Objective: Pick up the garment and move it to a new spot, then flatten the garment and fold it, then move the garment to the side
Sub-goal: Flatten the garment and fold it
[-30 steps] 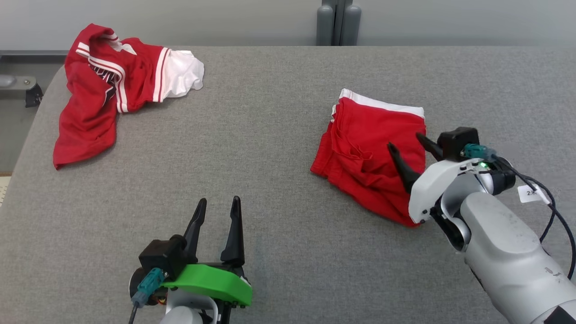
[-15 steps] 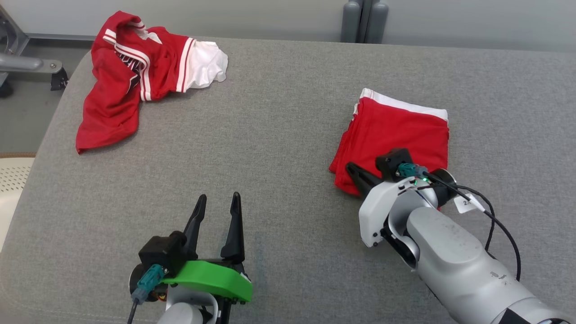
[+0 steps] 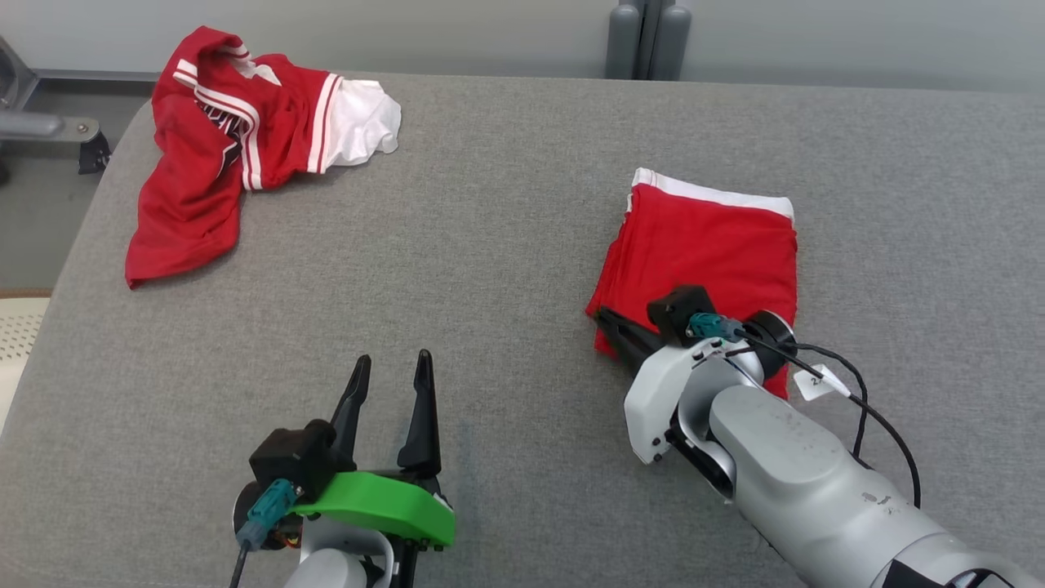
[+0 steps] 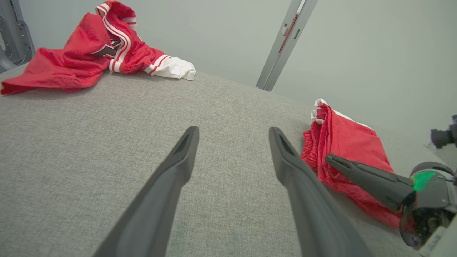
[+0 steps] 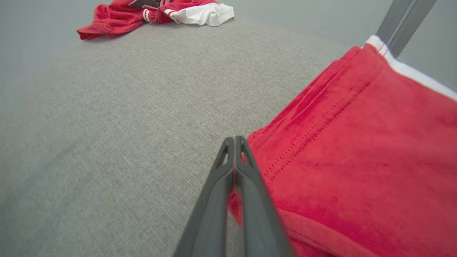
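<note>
Right end effector point(image 5: 234, 140) pinches folded garment point(image 5: 357, 160) corner.

garment point(image 3: 710, 245) right of jersey point(image 3: 212, 155) (on table point(image 3: 490, 286))

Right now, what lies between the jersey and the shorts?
Nothing: a bare stretch of grey surface separates jersey and shorts, seen in the head view.

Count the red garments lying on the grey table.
2: a crumpled jersey at the far left corner, and folded shorts on the right, at the right gripper. None appear hidden.
</note>
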### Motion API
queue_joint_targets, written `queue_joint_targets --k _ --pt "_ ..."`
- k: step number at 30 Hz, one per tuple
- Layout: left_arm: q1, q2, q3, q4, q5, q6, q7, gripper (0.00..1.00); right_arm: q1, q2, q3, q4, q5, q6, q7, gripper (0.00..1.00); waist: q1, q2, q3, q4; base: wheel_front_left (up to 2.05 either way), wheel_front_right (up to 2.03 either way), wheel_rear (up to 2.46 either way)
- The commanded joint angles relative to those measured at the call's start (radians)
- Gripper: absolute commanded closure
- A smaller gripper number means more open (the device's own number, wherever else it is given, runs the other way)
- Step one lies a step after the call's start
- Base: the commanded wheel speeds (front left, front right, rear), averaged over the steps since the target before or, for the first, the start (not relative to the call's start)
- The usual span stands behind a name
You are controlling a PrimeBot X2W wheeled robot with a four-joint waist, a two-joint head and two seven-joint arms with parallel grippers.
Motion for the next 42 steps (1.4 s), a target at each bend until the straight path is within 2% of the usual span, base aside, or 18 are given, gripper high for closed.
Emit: queue_joint_targets --k 1,2,3,6,12,17,23,32,42 --pt "0.003 0.005 0.003 0.003 0.008 -0.006 0.000 0.00 -0.003 -0.004 -0.005 -0.007 0.008 -0.001 -0.017 0.47 0.0000 0.0000 -0.020 -0.020 0.00 0.00 0.00" --pt "0.004 0.008 0.003 0.006 0.012 -0.008 0.000 0.00 -0.002 -0.007 -0.013 -0.017 0.012 -0.001 -0.026 0.10 0.0000 0.0000 -0.028 -0.028 0.00 0.00 0.00" --pt "0.003 0.011 0.002 0.007 0.017 -0.007 0.000 0.00 0.000 -0.010 -0.023 -0.026 0.013 -0.001 -0.032 0.00 0.0000 0.0000 -0.033 -0.033 0.00 0.00 0.00" --pt "-0.006 0.014 -0.002 0.011 0.038 -0.002 0.000 0.00 0.021 -0.025 -0.085 -0.062 0.012 -0.001 -0.042 0.00 0.0000 0.0000 -0.053 -0.055 0.00 0.00 0.00" --pt "-0.009 0.017 0.013 0.013 0.082 0.015 0.000 0.00 0.124 -0.051 -0.329 -0.233 -0.073 -0.001 -0.041 0.00 0.0000 0.0000 -0.084 -0.099 0.00 0.00 0.00" --pt "0.017 0.018 0.039 0.015 0.118 0.025 0.000 0.00 0.265 -0.032 -0.519 -0.373 -0.176 -0.001 -0.041 0.00 0.0000 0.0000 -0.111 -0.131 0.00 0.00 0.00" --pt "0.068 0.007 0.096 0.009 0.145 0.032 0.000 0.00 0.419 -0.006 -0.664 -0.485 -0.251 -0.001 -0.042 0.00 0.0000 0.0000 -0.138 -0.155 0.00 0.00 0.00" --pt "0.157 0.014 0.192 0.004 0.173 0.000 0.000 0.00 0.583 0.020 -0.743 -0.603 -0.304 -0.001 -0.042 0.00 0.0000 0.0000 -0.158 -0.174 0.00 0.00 0.00" --pt "0.170 0.000 0.221 0.048 0.189 -0.039 0.000 0.00 0.623 0.023 -0.712 -0.636 -0.283 -0.001 -0.035 0.00 0.0000 0.0000 -0.167 -0.180 0.00 0.00 0.00"
